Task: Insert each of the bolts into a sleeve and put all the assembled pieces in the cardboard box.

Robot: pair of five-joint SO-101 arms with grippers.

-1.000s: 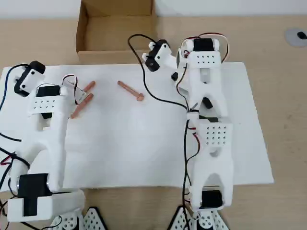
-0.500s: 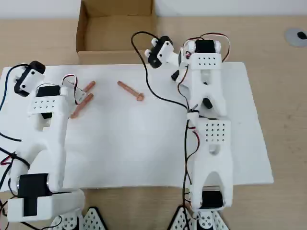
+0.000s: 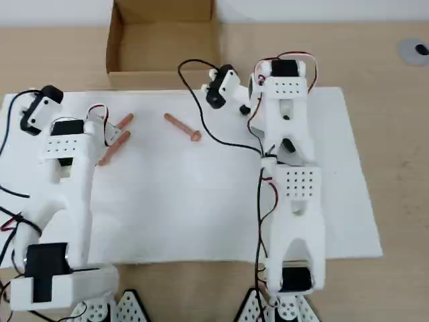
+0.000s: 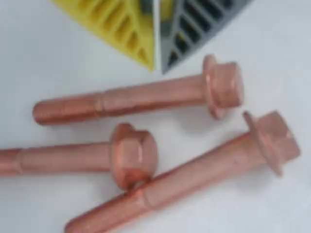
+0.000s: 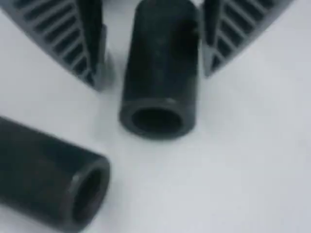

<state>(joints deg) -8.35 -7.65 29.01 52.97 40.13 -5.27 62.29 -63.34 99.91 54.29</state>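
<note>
Checking the left wrist feed, I see three copper bolts lying flat on the white mat (image 4: 272, 204). The first bolt (image 4: 141, 94) lies just beside the tips of the left gripper (image 4: 155, 63), whose yellow and grey fingers are pressed together with nothing between them. The second bolt (image 4: 73, 158) lies alongside it. Its flanged head rests against the shank of the third bolt (image 4: 194, 174), which lies at an angle to the other two.

On the overhead camera a fourth bolt (image 3: 182, 126) lies alone on the mat, between the two arms and near the front wall of the cardboard box (image 3: 112, 40). The box sits open-topped on the table (image 3: 389, 134) at the mat's far edge.

On the right wrist feed, a black sleeve (image 5: 160, 63) lies on its side between the fingers of the right gripper (image 5: 153, 77). The jaws stand apart and straddle it, and a strip of mat shows between the sleeve and one finger, so it is not clamped. A second sleeve (image 5: 48, 184) lies near the first, with its bore visible at one end.

From above, the left arm (image 3: 67, 168) stretches over the mat's left part and the right arm (image 3: 288, 121) over its right part.
</note>
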